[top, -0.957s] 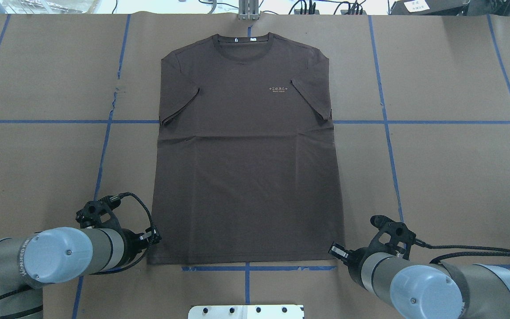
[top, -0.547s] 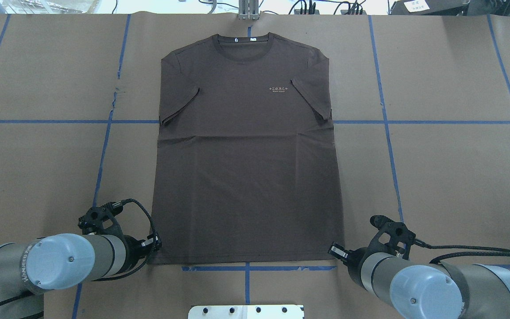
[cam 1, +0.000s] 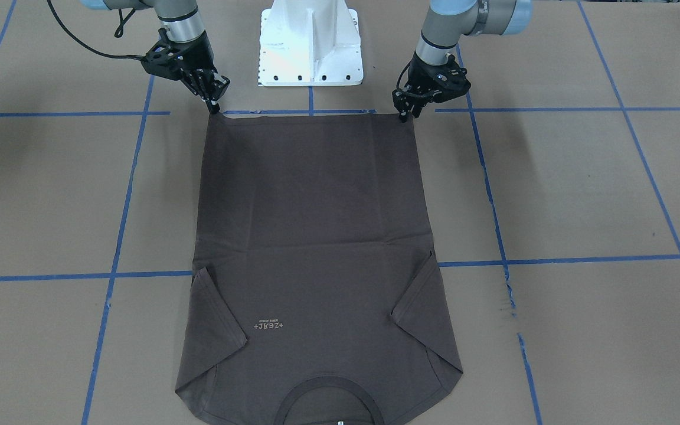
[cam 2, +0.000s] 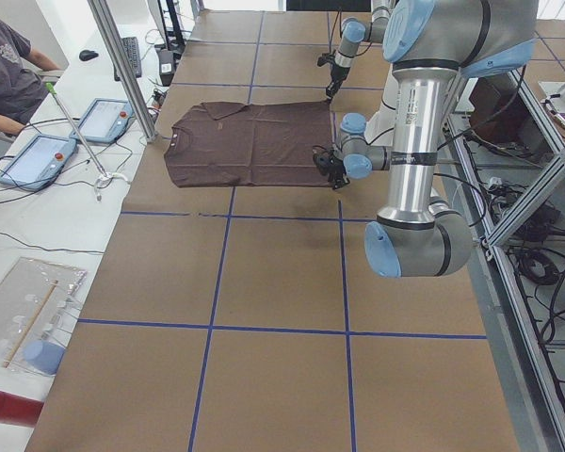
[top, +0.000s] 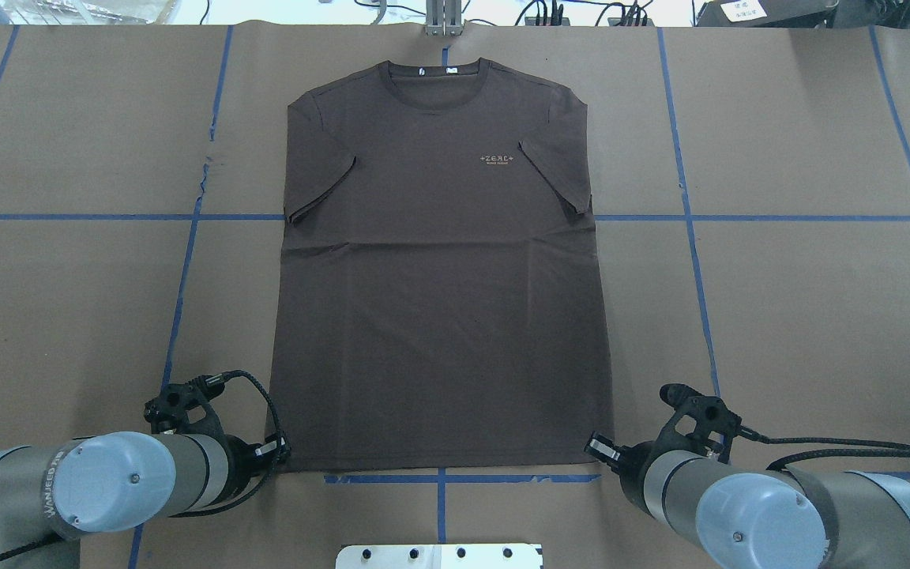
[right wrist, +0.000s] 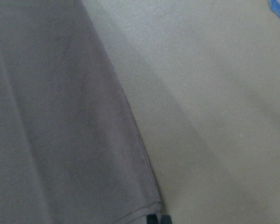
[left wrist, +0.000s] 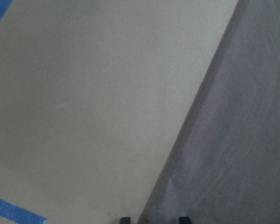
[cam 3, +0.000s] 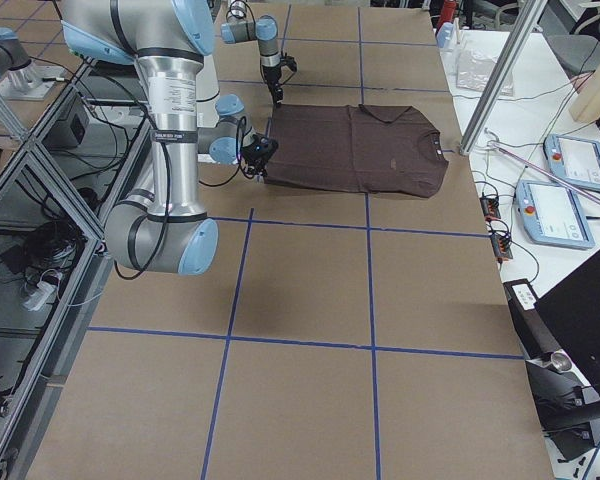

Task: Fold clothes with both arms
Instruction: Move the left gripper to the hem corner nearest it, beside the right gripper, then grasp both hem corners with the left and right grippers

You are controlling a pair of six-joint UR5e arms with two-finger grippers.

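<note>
Table (top: 779, 316): flat, matte brown paper gridded with blue tape. T-shirt (top: 439, 316): dark brown-grey soft knit, spread flat at the centre of the overhead view, ribbed round collar toward the top edge, straight hem toward the bottom, sleeves lying inward, one faint crease across the middle. Left gripper (cam 1: 404, 115): black, at the hem's lower-left corner overhead, fingers spread astride the side edge; right gripper (cam 1: 215, 107): black, at the lower-right corner, fingertips pressed together on the hem corner.

Brown paper table (top: 818, 316); blue tape grid (top: 739, 217)
</note>
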